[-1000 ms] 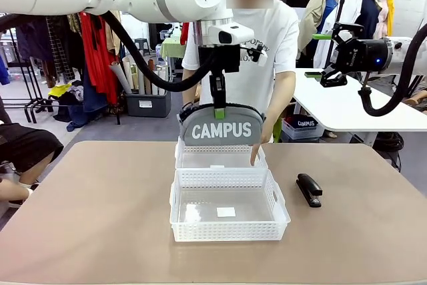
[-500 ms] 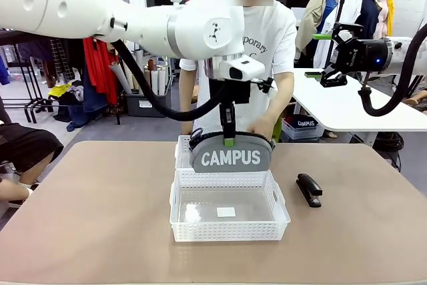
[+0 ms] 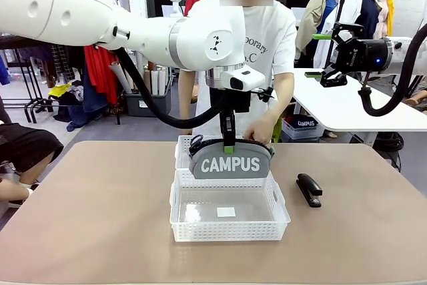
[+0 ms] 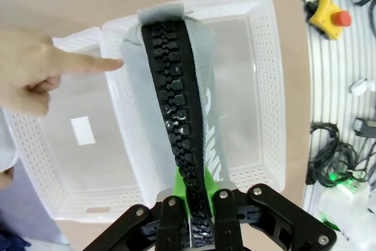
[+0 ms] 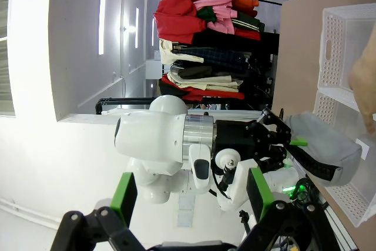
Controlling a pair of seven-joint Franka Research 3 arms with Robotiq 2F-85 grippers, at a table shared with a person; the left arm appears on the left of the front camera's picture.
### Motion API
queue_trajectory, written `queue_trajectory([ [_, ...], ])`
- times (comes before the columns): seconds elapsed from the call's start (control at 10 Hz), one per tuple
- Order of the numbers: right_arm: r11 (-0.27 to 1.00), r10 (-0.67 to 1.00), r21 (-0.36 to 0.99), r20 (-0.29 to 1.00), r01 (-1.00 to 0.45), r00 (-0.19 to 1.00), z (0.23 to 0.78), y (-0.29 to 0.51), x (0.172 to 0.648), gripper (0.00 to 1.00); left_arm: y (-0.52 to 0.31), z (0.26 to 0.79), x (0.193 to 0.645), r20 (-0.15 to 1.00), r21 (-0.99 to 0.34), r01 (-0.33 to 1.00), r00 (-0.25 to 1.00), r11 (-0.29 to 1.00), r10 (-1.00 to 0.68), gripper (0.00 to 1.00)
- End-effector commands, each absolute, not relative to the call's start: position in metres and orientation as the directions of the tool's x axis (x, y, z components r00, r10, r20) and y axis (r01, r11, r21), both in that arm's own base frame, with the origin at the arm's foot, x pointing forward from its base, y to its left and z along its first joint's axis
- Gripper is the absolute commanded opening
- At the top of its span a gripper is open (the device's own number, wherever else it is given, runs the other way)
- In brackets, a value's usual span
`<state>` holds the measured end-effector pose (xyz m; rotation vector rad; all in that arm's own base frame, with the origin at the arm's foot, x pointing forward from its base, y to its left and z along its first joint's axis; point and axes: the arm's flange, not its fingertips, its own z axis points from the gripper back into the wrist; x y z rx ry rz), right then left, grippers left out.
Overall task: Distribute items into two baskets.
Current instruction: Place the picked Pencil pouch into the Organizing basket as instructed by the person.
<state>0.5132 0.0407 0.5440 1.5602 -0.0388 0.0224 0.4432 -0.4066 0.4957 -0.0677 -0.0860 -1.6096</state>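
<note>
My left gripper (image 3: 229, 146) is shut on the top zip edge of the grey "CAMPUS" pouch (image 3: 230, 163). The pouch hangs low over the wall shared by the near basket (image 3: 230, 233) and the far basket (image 3: 181, 155). In the left wrist view the left gripper (image 4: 195, 201) pinches the pouch (image 4: 176, 104) by its black zip, between the near basket (image 4: 267, 86) and the far basket (image 4: 29, 139). A person's finger (image 4: 76, 64) touches the pouch's side. The black stapler (image 3: 309, 189) lies on the table to the right. My right gripper (image 3: 319, 55) hovers open, high at the right.
The person stands at the far side, one hand (image 3: 259, 127) behind the pouch. In the right wrist view the open right gripper (image 5: 191, 198) looks toward the left arm, the pouch (image 5: 329, 154) and the baskets (image 5: 346, 39). A white table stands behind at the right.
My left arm has lowered the pouch from above the far basket down to the baskets' rims. The person's hand has moved from the far basket up to the pouch. The right arm has stayed still.
</note>
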Motion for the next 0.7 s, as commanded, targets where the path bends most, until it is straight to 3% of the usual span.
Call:
queue_trajectory([
  [0.0,0.011,-0.011,0.999,0.043,-0.043,0.999,0.546,0.04,0.513,1.0,-0.408,0.493,0.441,0.101,0.001,0.999,-0.039,-0.039,-0.994,0.0],
  [0.6,0.011,-0.011,0.999,0.043,-0.043,0.999,0.546,0.04,0.513,1.0,-0.413,0.462,0.42,0.115,0.02,0.999,-0.05,-0.048,-0.992,0.0],
])
